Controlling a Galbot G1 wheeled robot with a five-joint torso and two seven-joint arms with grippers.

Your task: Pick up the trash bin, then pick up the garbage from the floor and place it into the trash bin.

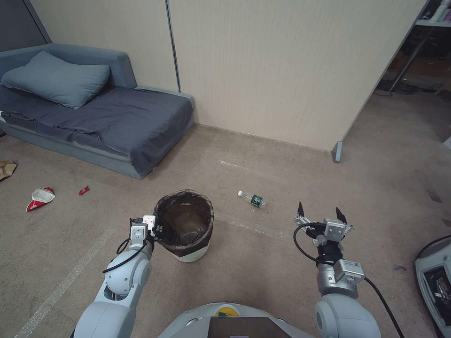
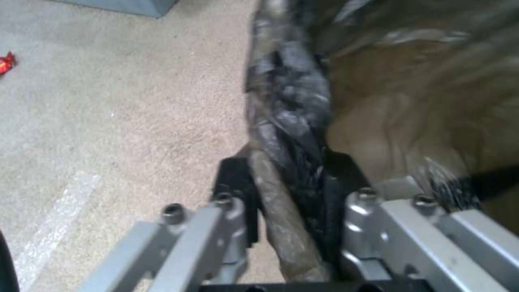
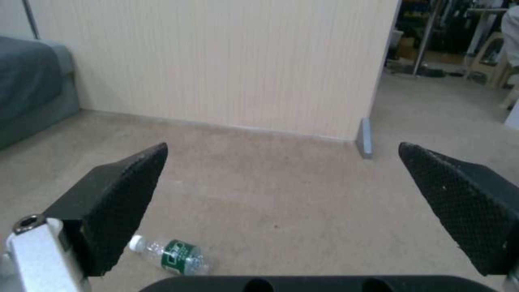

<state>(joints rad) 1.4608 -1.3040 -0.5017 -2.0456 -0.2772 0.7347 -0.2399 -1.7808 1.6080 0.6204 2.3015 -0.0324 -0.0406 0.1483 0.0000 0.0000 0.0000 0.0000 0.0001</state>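
Left end effector clamps trash bin rim; right end effector spread, bottle ahead

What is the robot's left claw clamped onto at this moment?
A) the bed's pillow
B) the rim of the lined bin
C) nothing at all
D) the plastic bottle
B: the left gripper is pinched on the bag-covered rim of the trash bin, while the bottle lies on the carpet ahead of the open right gripper.
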